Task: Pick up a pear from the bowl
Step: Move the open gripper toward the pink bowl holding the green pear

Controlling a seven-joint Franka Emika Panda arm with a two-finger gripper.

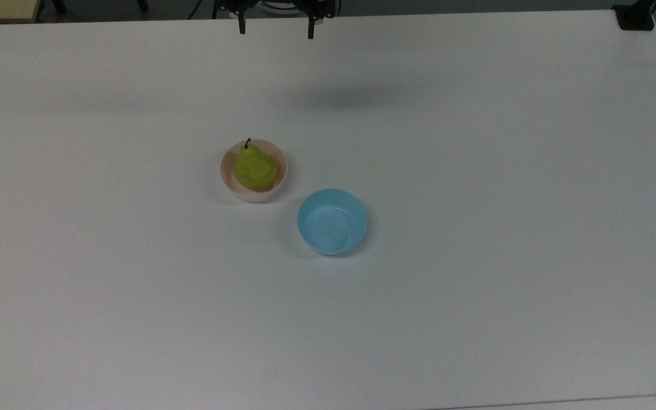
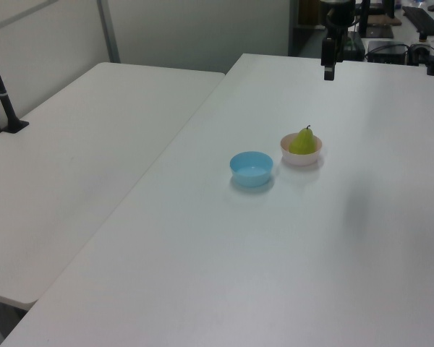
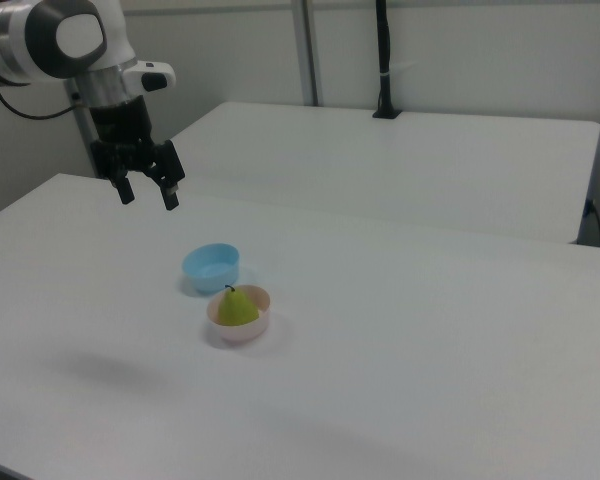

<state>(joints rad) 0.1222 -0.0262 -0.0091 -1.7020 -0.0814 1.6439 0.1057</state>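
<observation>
White worktop carrying two bowls. The pear sits in the pink bowl, stem up. A blue bowl stands just beside it, apart, at the top view's lower right. The gripper hangs high above the worktop, fingers spread wide, holding nothing, well apart from both bowls.

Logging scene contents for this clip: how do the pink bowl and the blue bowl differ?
The pink bowl holds the pear, stem up; the blue bowl holds nothing. In the top view the pink bowl sits up and left of the blue bowl, nearer the open gripper. Both are small, round, upright, similar in size and close together on the white table.
</observation>
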